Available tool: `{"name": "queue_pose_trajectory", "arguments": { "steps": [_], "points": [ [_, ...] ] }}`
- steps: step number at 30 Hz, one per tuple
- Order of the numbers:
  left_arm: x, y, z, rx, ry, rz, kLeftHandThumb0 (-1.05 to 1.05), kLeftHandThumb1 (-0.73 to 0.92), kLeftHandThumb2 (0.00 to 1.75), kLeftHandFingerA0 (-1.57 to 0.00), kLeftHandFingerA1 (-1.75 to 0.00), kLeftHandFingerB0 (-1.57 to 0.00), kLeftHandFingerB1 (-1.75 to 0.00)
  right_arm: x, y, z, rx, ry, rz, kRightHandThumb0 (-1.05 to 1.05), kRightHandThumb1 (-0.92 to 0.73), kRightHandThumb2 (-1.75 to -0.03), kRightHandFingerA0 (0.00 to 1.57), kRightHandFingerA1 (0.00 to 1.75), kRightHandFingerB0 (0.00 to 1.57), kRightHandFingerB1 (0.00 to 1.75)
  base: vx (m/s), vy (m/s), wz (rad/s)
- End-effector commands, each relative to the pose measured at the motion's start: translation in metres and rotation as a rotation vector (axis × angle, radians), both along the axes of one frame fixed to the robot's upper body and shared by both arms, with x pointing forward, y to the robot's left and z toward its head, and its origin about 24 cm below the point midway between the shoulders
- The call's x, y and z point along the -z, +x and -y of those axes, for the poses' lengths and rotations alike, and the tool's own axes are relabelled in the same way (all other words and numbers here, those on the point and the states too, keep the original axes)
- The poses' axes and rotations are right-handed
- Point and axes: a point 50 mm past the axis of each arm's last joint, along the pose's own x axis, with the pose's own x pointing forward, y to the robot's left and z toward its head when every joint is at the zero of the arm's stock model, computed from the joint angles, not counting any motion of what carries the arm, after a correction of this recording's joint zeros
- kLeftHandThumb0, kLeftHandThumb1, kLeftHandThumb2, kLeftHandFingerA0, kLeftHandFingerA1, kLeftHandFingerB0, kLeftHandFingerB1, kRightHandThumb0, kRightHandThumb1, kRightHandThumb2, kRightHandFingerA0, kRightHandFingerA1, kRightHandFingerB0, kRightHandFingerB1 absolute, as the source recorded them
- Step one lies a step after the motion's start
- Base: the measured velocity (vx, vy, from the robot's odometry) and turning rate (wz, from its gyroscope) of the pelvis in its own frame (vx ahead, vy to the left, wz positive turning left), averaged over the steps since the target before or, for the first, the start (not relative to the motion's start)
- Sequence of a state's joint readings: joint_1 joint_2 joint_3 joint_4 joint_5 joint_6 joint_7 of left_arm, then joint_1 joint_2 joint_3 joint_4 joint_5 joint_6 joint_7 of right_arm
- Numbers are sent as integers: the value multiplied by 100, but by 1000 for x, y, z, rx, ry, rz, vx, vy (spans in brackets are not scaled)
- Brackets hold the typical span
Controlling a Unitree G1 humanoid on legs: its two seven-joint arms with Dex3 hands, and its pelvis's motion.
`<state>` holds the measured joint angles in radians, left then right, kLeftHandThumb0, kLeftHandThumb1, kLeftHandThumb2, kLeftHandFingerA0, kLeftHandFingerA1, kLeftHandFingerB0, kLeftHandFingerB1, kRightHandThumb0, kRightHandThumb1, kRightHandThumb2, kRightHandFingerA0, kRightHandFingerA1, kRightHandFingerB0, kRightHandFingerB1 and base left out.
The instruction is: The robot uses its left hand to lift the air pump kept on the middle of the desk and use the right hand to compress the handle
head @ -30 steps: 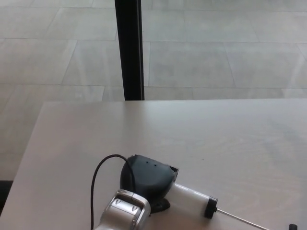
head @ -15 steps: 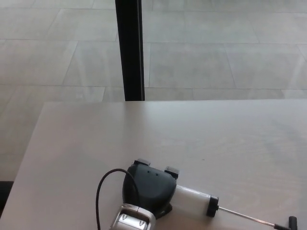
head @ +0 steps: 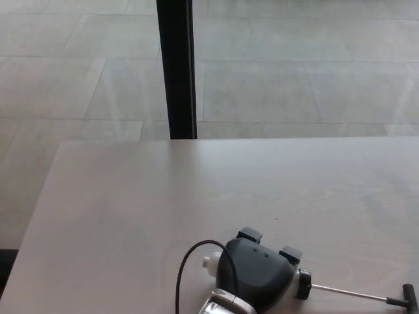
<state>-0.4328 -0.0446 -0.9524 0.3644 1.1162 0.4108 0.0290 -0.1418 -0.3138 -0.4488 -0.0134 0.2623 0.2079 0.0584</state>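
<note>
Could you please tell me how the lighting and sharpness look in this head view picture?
Head view: soft, even daylight; the pale desk carries a faint sheen, no hard shadows; the black left hand and thin metal pump rod look slightly soft; the bottom edge crops the hand.

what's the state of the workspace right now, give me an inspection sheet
surface: pale desk, bare apart from the pump and the hand.
job's things: air pump near the front edge, white barrel mostly hidden; thin rod drawn out to the right, ending in a black handle.
clutter: nothing seen.
hands: left hand wrapped over the pump barrel; right hand not in view.
cables: black cable looping beside the left hand.
surroundings: grey tiled floor beyond the desk, black vertical post behind it.
</note>
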Motion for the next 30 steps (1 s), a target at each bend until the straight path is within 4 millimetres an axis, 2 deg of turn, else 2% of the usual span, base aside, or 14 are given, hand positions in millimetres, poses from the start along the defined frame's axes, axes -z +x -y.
{"name": "queue_pose_trajectory", "arguments": {
  "steps": [1,3,5,7,11,13,14,22,24,25,26,27,28,30],
  "points": [
    [42,-18,-14,-40,85,-198,-21,80,73,-76,-171,-72,-105,3,-6,6,49,8,-13,-53,-78,-63,52,62,66,45,0,0,0],
    [45,-17,-18,-64,114,-198,-22,82,72,-76,-173,-72,-103,5,-7,6,51,20,-10,-54,-78,-64,52,63,67,44,0,0,0],
    [46,-13,-26,-107,103,-194,-25,86,70,-78,-148,-67,-82,3,-7,7,55,11,-3,-55,-77,-64,51,60,70,45,0,0,0],
    [47,-9,-35,-128,109,-190,-25,84,67,-78,-153,-65,-76,3,-8,9,62,23,6,-55,-79,-63,52,60,68,44,0,0,0],
    [47,-8,-50,-148,44,-141,-25,80,74,-80,-168,-74,-104,6,-9,10,72,32,2,-57,-78,-64,51,60,70,44,0,0,0],
    [48,-7,-57,-136,33,-127,-23,83,72,-80,-168,-72,-99,7,-8,9,81,30,-1,-57,-78,-63,53,62,70,45,0,0,0],
    [48,-8,-64,-136,-66,-121,-18,77,78,-82,-175,-75,-118,7,-8,8,80,27,-6,-58,-78,-63,53,60,71,44,0,0,0],
    [37,0,-82,-282,-328,-107,-14,76,89,-72,-175,-57,-151,11,-6,2,36,23,-21,-69,-83,-65,49,56,58,41,0,0,0],
    [24,8,-86,-327,-472,-33,-13,64,108,-80,-175,-64,-155,12,-4,1,6,26,-14,-85,-75,-79,47,48,43,39,0,0,0],
    [19,10,-87,-340,-501,-37,-13,65,109,-80,-175,-57,-170,9,-1,-3,-55,14,-21,-76,-74,-113,25,55,20,45,0,0,0],
    [13,12,-86,-343,-540,-13,-12,64,109,-79,-175,-56,-173,9,1,-5,-96,6,-38,-84,-92,-76,17,42,21,31,0,0,0],
    [8,15,-87,-329,-564,21,-12,66,103,-76,-175,-54,-175,8,3,-7,-130,-7,-41,-89,-92,-82,4,33,14,26,0,0,0],
    [3,18,-87,-323,-598,64,-8,61,108,-76,-175,-58,-174,8,5,-10,-155,-3,-47,-92,-86,-124,0,17,7,19,0,0,0],
    [2,19,-87,-322,-605,69,-8,61,108,-76,-175,-58,-174,8,5,-10,-159,-2,-48,-92,-86,-124,0,17,7,19,0,0,0]
  ]
}}
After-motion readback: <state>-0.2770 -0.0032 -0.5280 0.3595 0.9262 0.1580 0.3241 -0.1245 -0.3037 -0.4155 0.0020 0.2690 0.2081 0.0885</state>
